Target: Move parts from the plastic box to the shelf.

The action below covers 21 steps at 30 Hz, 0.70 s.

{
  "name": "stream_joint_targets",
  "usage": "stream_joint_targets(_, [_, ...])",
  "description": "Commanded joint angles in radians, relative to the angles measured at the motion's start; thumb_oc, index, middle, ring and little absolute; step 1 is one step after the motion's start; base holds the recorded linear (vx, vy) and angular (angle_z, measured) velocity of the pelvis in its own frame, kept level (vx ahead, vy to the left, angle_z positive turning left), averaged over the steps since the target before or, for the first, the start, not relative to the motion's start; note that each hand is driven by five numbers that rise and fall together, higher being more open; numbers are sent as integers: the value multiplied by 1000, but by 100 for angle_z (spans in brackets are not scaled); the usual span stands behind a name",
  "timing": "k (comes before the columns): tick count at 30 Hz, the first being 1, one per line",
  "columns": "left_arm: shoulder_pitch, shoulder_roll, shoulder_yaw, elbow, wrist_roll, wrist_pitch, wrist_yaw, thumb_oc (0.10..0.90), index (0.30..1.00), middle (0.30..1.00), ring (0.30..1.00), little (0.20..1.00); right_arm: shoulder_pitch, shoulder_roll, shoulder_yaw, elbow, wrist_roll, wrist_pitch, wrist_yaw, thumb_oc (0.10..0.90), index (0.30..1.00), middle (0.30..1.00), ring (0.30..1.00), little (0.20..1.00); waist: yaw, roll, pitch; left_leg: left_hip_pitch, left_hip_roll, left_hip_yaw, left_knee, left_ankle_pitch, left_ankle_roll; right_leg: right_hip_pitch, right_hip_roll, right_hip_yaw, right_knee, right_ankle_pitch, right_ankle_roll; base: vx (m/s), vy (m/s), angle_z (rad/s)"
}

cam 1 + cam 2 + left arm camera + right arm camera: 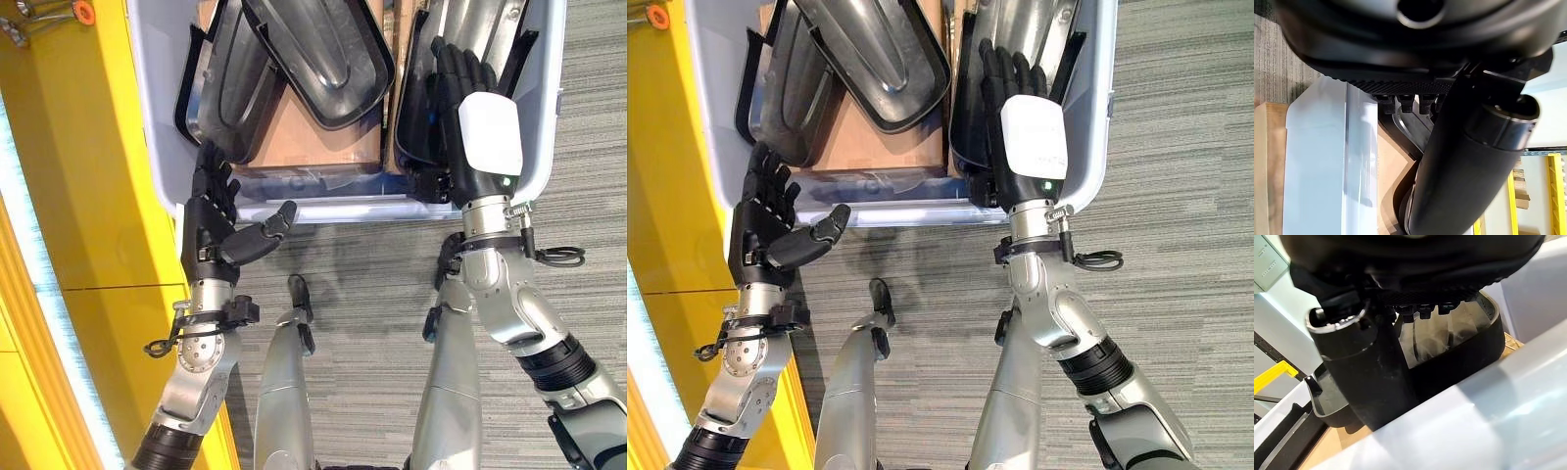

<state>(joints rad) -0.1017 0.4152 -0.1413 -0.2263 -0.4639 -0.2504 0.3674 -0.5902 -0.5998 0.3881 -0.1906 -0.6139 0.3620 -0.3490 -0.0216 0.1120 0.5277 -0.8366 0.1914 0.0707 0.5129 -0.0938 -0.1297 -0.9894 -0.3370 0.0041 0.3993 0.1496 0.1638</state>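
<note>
The pale plastic box [333, 209] stands on a wooden support ahead, holding several dark tray-shaped parts over a cardboard base [313, 137]. One part [323, 49] lies across the middle, another [230, 88] leans at the left, and a third [470, 24] stands at the right. My right hand [488, 132] reaches into the box, its straight fingers [1004, 69] lying against the right part. In the right wrist view the thumb [1366, 377] stands before that part's rim [1469, 357]. My left hand [211, 230] hovers open at the box's near left corner, thumb spread, holding nothing.
A yellow surface [88, 176] runs along the left beside the box, with an orange-tipped tool [83, 12] at its far end. Grey carpet [588, 147] lies to the right of the box and in front of it.
</note>
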Motion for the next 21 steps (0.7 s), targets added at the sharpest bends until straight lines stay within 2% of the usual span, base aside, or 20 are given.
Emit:
stream_joint_targets(1, [69,34,40,-42,2,-24,31,900,1000,1000,1000,1000,63,-48,28,53,-72,33,29,708,731,731,731,731,0,43,-8,-58,-61,63,84,-62,81,-15,52,-8,68,-122,2,0,0,0])
stream_joint_targets(2, [69,36,39,-39,2,-26,31,900,1000,1000,1000,1000,61,-50,33,56,-65,40,34,525,476,476,476,476,0,42,-8,-68,-60,59,92,-64,82,-23,53,-6,75,-124,1,0,0,0])
stream_joint_targets(3, [68,39,40,-35,2,-30,30,900,1000,1000,1000,1000,58,-51,37,59,-62,55,49,400,300,300,300,300,0,42,-8,-76,-58,57,99,-65,83,-31,54,-4,81,-125,1,0,0,0])
stream_joint_targets(8, [69,47,45,-24,1,-43,17,900,1000,1000,1000,1000,55,-55,47,77,-70,81,62,400,300,300,300,300,3,43,-8,-119,-55,47,133,-74,89,-72,55,4,114,-132,-4,-2,-1,1])
stream_joint_targets(11, [68,46,40,-18,2,-50,14,900,1000,1000,1000,1000,45,-59,55,124,-59,85,27,400,300,300,300,300,8,49,-8,-145,-55,39,150,-74,93,-98,53,12,130,-134,-7,-2,1,1])
stream_joint_targets(18, [64,51,42,-6,4,-73,19,900,1000,1000,1000,1000,32,-79,43,175,-76,62,-5,400,300,300,300,300,11,60,-8,-179,-54,32,172,-74,96,-135,49,22,157,-138,-10,0,0,0])
stream_joint_targets(21, [63,55,41,-3,2,-77,10,900,1000,1000,1000,1000,30,-85,38,183,-68,88,37,400,300,300,300,300,11,64,-8,-191,-56,28,181,-77,96,-149,48,28,165,-139,-10,0,0,0])
